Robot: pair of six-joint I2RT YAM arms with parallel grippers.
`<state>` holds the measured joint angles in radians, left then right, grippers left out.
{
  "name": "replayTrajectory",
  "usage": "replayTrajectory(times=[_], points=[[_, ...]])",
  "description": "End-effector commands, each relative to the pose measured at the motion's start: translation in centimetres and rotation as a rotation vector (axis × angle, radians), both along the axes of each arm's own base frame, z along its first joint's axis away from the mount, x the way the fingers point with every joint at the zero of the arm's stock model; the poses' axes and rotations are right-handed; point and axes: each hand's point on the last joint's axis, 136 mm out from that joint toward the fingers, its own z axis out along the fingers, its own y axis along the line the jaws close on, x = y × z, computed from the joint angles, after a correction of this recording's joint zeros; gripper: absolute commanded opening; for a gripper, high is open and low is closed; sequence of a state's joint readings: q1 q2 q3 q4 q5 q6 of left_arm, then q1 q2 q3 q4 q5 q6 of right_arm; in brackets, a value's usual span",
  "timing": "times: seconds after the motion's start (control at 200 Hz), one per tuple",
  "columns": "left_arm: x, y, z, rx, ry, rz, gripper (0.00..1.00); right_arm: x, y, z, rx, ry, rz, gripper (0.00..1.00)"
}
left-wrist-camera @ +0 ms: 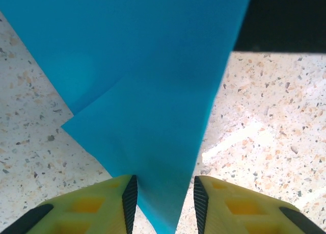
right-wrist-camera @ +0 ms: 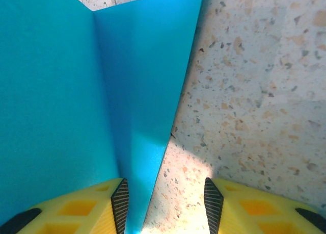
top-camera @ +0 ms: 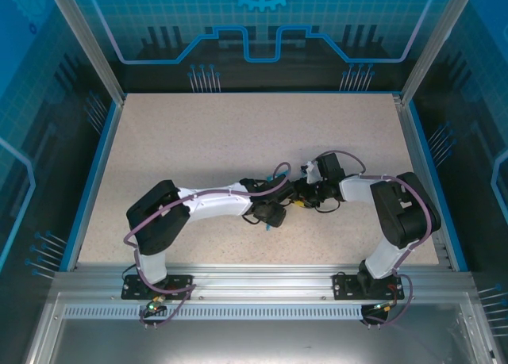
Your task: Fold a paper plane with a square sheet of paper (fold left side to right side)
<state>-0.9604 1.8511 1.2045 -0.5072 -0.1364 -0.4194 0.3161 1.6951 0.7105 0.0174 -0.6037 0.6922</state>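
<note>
Speckled beige tabletop (left-wrist-camera: 265, 122) lies beneath the left pincer (left-wrist-camera: 163, 206), spreading ahead and to both sides.

Folded cyan-blue sheet of paper (left-wrist-camera: 153, 91) tapers to a narrow point.

The sheet of paper (left-wrist-camera: 153, 91) was laid on the worktop (top-camera: 198, 142), just in front of its centre. Its narrow tip was straddled by the left gripper (left-wrist-camera: 163, 206). One edge was straddled by the right gripper (right-wrist-camera: 164, 206), with most of the sheet lying to the left in that wrist view.
</note>
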Motion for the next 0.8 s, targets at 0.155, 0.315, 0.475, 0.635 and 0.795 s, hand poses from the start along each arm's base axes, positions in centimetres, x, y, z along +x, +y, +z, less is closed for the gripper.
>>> replayTrajectory(times=[0.155, 0.315, 0.475, 0.635, 0.795], points=[[-0.1, -0.3, 0.4, 0.019, -0.002, 0.003, 0.31, -0.6, 0.2, -1.1, -0.022, 0.038, 0.007, 0.46], [-0.1, -0.5, -0.2, 0.026, 0.008, 0.005, 0.26, -0.6, 0.2, -1.1, -0.023, 0.036, 0.007, 0.46], [-0.1, -0.2, -0.6, 0.039, 0.01, 0.016, 0.22, -0.7, 0.1, -1.1, -0.025, 0.038, 0.005, 0.46], [0.1, 0.2, -0.9, 0.054, 0.005, 0.033, 0.2, -0.7, 0.1, -1.1, -0.025, 0.036, 0.007, 0.46], [0.4, 0.3, -0.2, 0.057, -0.014, 0.036, 0.22, -0.7, 0.1, -1.2, -0.027, 0.036, 0.006, 0.47]])
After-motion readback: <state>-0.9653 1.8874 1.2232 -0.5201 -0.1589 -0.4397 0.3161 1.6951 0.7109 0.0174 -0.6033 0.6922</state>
